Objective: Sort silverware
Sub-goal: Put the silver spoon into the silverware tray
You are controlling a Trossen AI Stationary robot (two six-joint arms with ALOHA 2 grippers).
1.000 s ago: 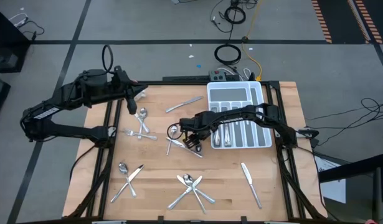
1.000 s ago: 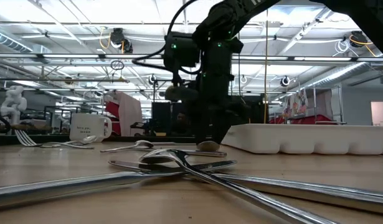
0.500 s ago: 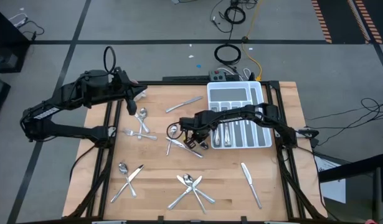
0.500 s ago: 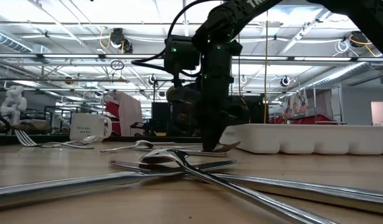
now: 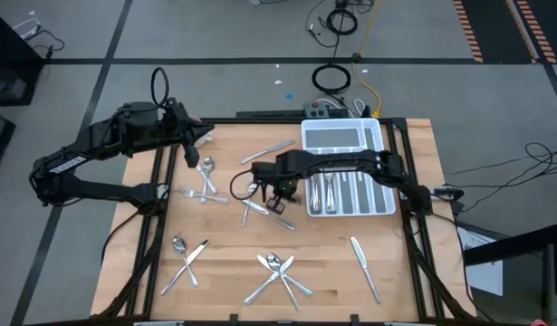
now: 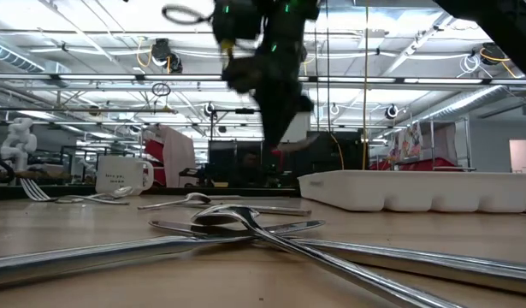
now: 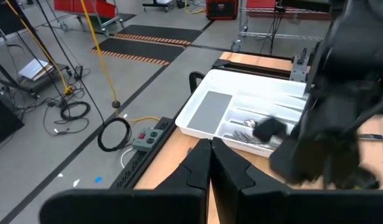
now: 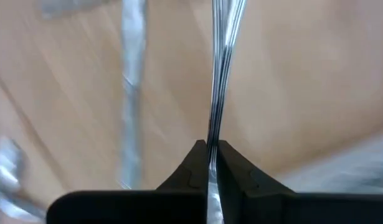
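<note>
Lifting away from the wooden worktop (image 5: 224, 272), the right tool (image 8: 211, 163) has its fingers pressed together on the edge of one thin silver utensil (image 8: 221, 74); whether fork, spoon or knife, I cannot tell. A second ago this tool was spread and low over the small heap at the centre; now it is higher, as the low view shows, and has swung a little toward 12 o'clock. So the pick is made, I think, and the next step is to carry the piece to the white divided tray (image 5: 378, 136) at 2 o'clock, where some cutlery already lies. The left tool (image 7: 210, 163) waits at 10 o'clock, fingers together and holding nothing. Other silverware remains scattered: a crossed pair (image 5: 186, 257) at 7 o'clock, a cluster (image 5: 278, 272) at 6 o'clock, one knife (image 5: 364, 265) at 4 o'clock.
</note>
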